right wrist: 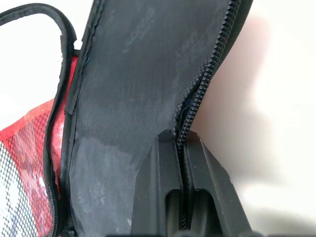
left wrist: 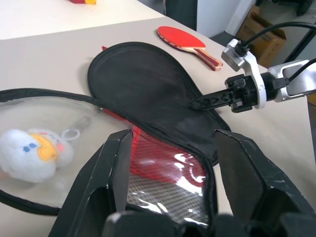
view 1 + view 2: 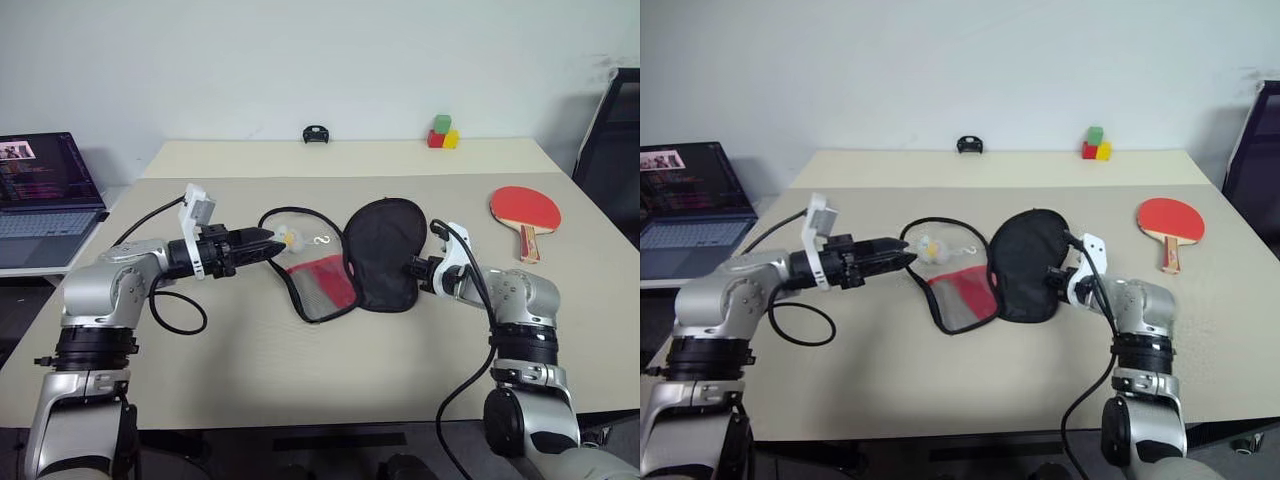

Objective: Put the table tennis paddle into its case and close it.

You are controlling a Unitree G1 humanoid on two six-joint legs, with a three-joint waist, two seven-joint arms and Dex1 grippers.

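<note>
Now right tool [image 1: 180,143] clamped on case [image 3: 385,250] zipper rim, left tool [image 2: 173,148] apart — holding nothing, paddle [image 3: 525,212] well aside.

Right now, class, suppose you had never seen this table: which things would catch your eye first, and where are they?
The paddle-shaped black and red fabric case lies unzipped and spread open mid-table, its black flap's zipper rim pinched by the shut right gripper. The red-faced table tennis paddle with its wooden handle lies apart, by the table's right edge. The open left gripper hovers beside a small white plush keychain at the case's left.
</note>
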